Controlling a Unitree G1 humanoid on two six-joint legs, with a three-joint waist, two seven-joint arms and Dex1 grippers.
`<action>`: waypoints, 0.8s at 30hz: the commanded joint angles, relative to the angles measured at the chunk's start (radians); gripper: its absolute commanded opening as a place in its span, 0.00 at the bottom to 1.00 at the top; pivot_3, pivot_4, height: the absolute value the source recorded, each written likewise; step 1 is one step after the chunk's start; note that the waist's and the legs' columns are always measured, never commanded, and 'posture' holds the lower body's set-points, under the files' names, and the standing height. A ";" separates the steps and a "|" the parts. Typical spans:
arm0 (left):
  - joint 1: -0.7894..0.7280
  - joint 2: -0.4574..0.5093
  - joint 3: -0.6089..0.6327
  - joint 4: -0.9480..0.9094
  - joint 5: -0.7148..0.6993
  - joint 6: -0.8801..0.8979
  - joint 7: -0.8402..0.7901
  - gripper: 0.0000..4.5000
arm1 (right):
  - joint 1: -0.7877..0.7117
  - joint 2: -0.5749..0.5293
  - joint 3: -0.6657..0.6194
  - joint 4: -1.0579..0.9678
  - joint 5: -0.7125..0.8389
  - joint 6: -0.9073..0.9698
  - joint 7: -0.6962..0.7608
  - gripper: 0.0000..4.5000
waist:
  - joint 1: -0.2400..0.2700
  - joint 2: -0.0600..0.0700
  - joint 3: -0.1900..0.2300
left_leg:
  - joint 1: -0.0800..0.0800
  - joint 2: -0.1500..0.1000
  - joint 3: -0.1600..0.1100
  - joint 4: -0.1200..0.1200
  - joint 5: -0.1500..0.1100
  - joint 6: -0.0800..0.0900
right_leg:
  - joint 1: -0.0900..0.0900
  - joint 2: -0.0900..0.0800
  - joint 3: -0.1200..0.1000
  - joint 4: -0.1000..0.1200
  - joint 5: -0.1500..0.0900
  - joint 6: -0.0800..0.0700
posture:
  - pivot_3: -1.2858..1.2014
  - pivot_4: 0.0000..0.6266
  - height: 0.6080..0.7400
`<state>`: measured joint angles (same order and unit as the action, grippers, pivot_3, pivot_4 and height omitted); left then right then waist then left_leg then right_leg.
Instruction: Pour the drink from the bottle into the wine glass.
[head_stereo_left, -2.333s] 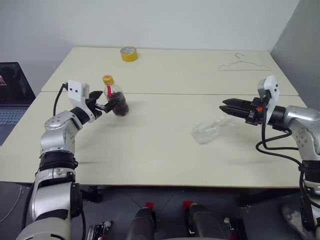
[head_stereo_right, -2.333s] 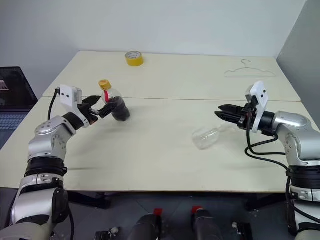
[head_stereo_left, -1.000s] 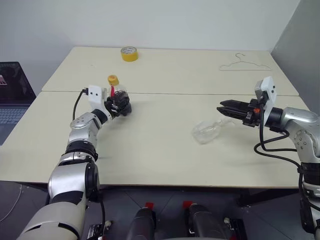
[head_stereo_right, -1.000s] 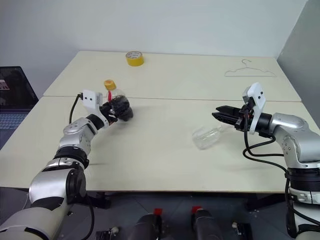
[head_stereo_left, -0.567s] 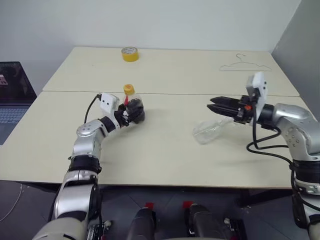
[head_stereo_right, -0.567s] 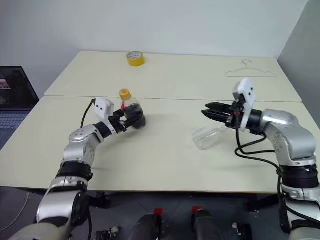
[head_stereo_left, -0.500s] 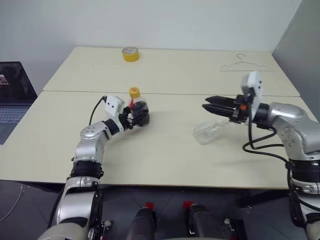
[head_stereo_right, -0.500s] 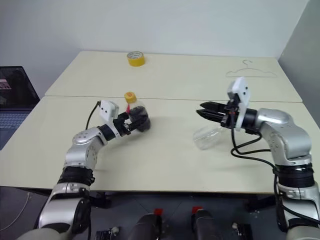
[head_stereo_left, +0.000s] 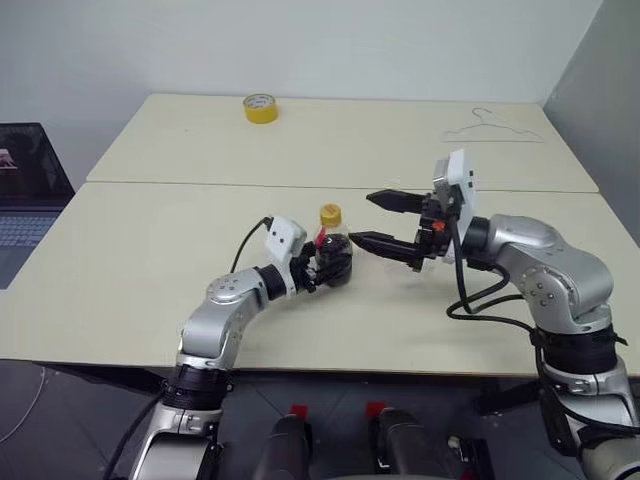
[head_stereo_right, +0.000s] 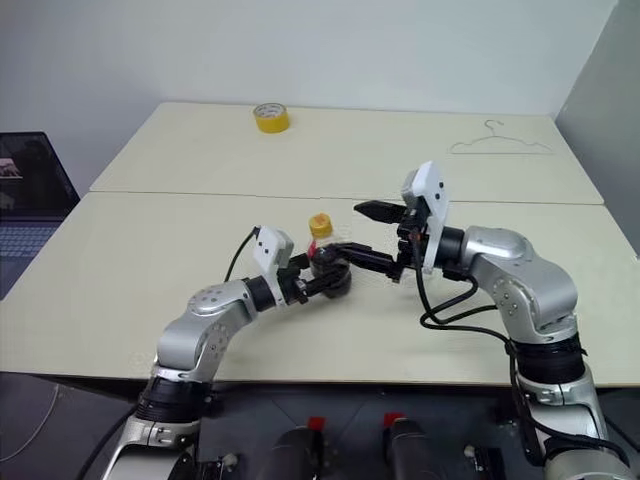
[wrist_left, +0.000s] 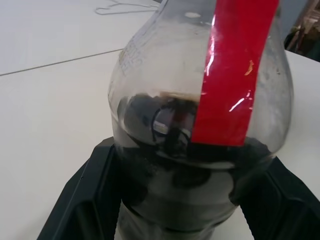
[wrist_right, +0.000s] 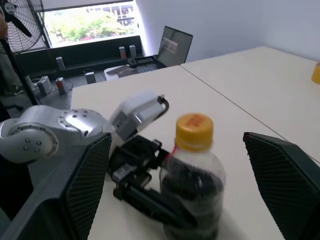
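Head views: the bottle (head_stereo_left: 335, 255) is held upright over the bench (head_stereo_left: 150, 300), its body clamped in the jaws of the left gripper (head_stereo_left: 318, 268). The right gripper (head_stereo_left: 385, 222) is spread wide, jaws level and aimed at the yellow cap (head_stereo_left: 330, 212), which lies just beyond their tips.

Left wrist view: the drink (wrist_left: 175, 150) is seen low in the bottle, gripped on both flanks.

Right wrist view: the cap stands directly ahead, centred between the released jaws. Uncapping is judged next.
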<state>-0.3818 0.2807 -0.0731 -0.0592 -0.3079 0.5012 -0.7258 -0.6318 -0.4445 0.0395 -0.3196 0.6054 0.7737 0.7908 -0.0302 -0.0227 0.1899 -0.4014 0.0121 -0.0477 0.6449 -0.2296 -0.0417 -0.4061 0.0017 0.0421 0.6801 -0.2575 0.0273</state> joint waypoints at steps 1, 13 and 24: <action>0.010 -0.017 -0.030 -0.076 -0.012 0.020 0.023 0.68 | -0.036 0.048 0.028 -0.031 -0.033 -0.019 -0.080 0.99 | 0.000 0.000 0.000 | 0.000 0.000 0.000 0.000 0.000 0.000 | 0.000 0.000 0.000 0.000 0.000 0.000 | 0.52 0.24 1.00; 0.010 -0.005 -0.082 -0.032 0.064 -0.041 0.070 0.68 | -0.012 0.117 0.054 0.012 -0.107 -0.040 -0.184 0.96 | 0.000 0.000 0.000 | 0.000 0.000 0.000 0.000 0.000 0.000 | 0.000 0.000 0.000 0.000 0.000 0.000 | 0.52 0.24 1.00; 0.003 -0.002 -0.095 0.010 0.079 -0.092 0.073 0.68 | 0.011 0.109 0.077 -0.009 -0.100 -0.019 -0.165 0.29 | 0.000 0.000 0.000 | 0.001 0.000 0.000 0.000 0.000 0.000 | 0.001 0.001 0.000 0.000 0.000 0.000 | 0.52 0.24 1.00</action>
<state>-0.3712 0.2728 -0.1602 -0.0625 -0.2538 0.4170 -0.6650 -0.6257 -0.3313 0.1037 -0.2933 0.4938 0.7519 0.6120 -0.0307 -0.0226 0.1896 -0.4005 0.0119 -0.0475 0.6450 -0.2295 -0.0416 -0.4055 0.0023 0.0422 0.6798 -0.2575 0.0273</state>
